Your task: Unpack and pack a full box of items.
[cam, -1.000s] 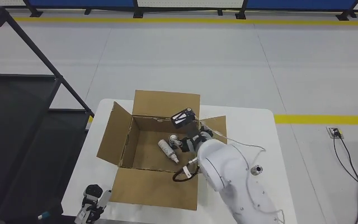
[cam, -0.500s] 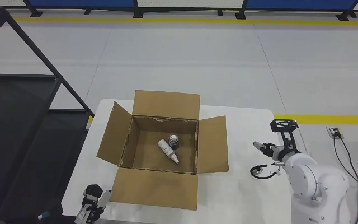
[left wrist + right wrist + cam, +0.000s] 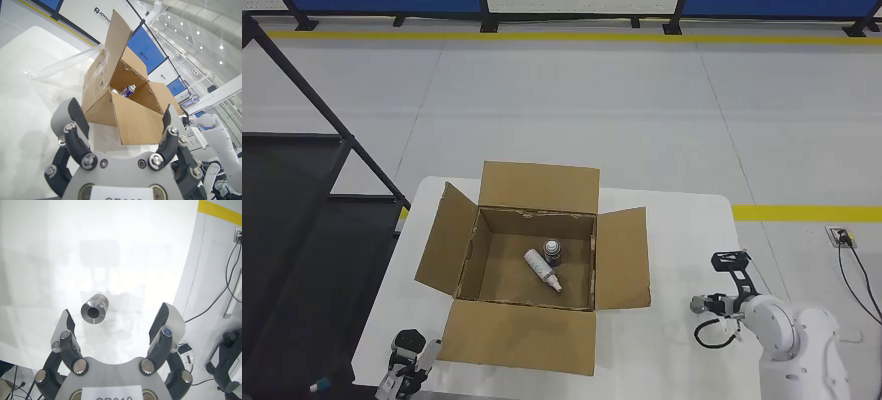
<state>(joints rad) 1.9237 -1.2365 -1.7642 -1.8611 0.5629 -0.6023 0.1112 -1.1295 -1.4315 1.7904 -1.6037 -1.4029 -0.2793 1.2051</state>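
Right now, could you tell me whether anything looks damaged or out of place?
Yes: a strip of clear tape trails loose from the cardboard box toward the table, and the box's inner flap edges are ragged, as if torn open.

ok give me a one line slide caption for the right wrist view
Right gripper open over the white table, a small hollow metal cylinder on the table beneath it.
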